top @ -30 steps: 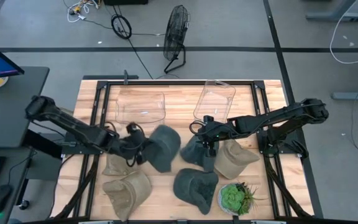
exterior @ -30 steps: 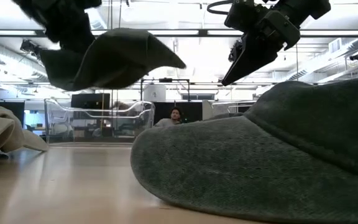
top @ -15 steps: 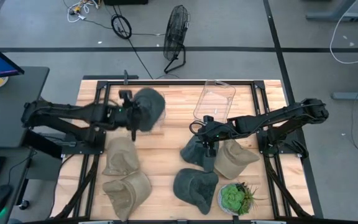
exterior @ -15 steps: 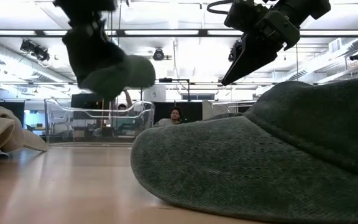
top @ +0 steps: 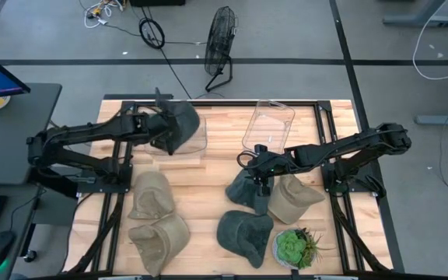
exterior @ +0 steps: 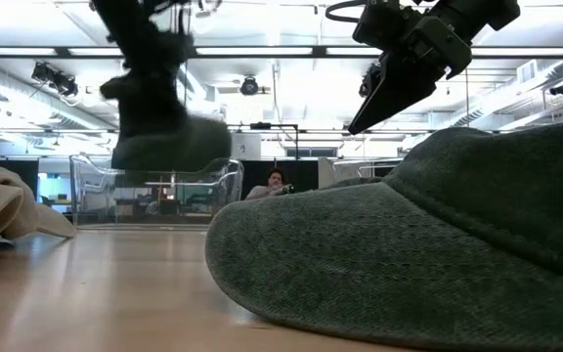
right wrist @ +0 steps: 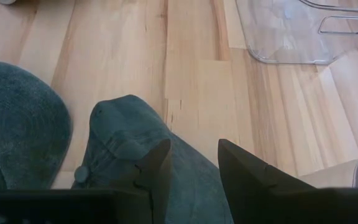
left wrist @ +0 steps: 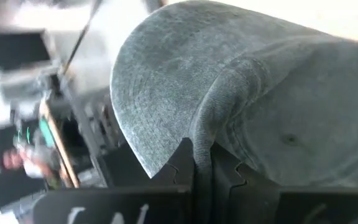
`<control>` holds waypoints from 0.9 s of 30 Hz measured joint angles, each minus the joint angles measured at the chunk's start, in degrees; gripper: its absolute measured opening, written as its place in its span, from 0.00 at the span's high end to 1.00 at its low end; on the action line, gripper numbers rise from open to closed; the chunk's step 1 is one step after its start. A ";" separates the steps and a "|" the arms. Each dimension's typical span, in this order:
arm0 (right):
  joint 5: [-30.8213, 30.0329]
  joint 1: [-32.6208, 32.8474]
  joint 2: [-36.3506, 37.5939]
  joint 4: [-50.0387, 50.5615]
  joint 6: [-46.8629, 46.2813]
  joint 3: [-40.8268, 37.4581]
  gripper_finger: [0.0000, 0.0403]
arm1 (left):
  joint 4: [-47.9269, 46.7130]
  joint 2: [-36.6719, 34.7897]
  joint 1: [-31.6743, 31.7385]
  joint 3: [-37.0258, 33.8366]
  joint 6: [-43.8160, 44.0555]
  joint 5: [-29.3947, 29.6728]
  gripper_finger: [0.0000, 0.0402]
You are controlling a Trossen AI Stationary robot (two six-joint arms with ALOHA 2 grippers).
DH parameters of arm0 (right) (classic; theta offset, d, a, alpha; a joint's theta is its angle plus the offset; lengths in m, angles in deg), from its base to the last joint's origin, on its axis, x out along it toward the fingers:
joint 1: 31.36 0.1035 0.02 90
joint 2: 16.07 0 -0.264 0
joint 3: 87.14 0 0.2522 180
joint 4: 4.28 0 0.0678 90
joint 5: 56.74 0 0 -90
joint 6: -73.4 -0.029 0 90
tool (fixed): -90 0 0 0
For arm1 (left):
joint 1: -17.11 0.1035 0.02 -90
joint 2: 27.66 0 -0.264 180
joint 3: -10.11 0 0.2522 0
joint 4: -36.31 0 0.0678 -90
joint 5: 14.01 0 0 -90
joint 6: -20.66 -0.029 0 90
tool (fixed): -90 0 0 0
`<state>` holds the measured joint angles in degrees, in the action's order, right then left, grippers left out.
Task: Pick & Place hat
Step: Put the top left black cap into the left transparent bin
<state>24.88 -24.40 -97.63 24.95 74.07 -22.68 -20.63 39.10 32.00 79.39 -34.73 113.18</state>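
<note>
My left hand [top: 159,129] is clamped on a grey hat [top: 179,127], fingers [left wrist: 185,163] pinched together on a fold of its fabric. The hat hangs in the air over the clear bin [top: 195,142] at the far left of the counter [top: 208,175], clear of the wood. In the low view the hat [exterior: 169,147] sits just above the bin's rim [exterior: 154,174]. My right hand [top: 260,180] hovers over a second grey hat [top: 243,189] near the counter's middle, fingers [right wrist: 242,167] apart, gripping nothing. A tan hat [top: 294,198] lies just beside it. Two more tan hats [top: 151,194] [top: 158,239] lie at near left, a third grey hat [top: 243,235] near centre, beside a plant [top: 294,247]. A second clear bin [top: 269,124] stands at far centre.
</note>
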 joint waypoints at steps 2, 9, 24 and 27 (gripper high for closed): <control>0.00 0.00 0.00 0.00 0.00 0.00 0.66 | 1.71 0.39 -0.04 -2.01 -3.55 0.01 0.96; 0.00 -0.01 0.00 0.04 0.02 -0.04 0.66 | 7.38 0.53 -0.03 -8.06 -1.73 -4.48 0.93; -0.01 -0.01 0.00 0.04 -1.90 -0.04 0.66 | 7.92 6.74 8.25 -9.21 12.93 -17.40 0.93; 0.00 0.00 0.00 0.15 -2.01 -0.04 0.66 | 8.41 9.69 9.64 -9.12 13.05 -18.10 0.91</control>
<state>24.88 -24.41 -97.63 25.10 72.06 -22.73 -12.22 48.79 41.64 70.26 -21.68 95.08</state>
